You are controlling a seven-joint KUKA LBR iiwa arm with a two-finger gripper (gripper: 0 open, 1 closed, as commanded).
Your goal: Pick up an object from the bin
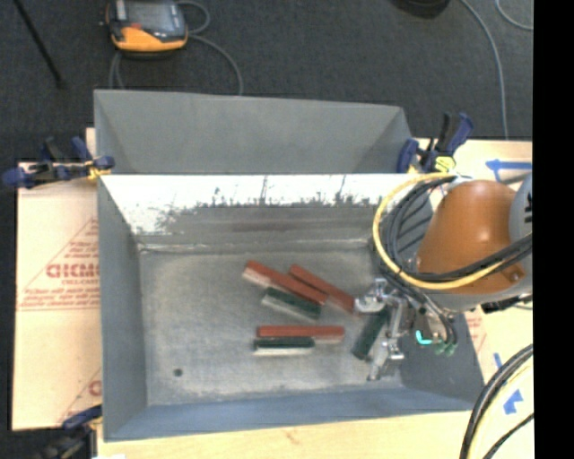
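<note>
The gripper (pixel 386 339) hung at the lower right of the bin (pixel 121 305) — just beside a dark green bar (pixel 366 342) — its grip, open or closed, couldn't be told.

Premises: a robotics laboratory or test cell. Evidence: an industrial robot arm (pixel 471 238) with an orange wrist cover and bundled cable loops (pixel 387 235), stationed at a grey metal bin (pixel 121 314). The floor (pixel 296 45) is dark carpet, and an orange-and-black handheld device (pixel 148 25) lies on it with its lead trailing.
</note>
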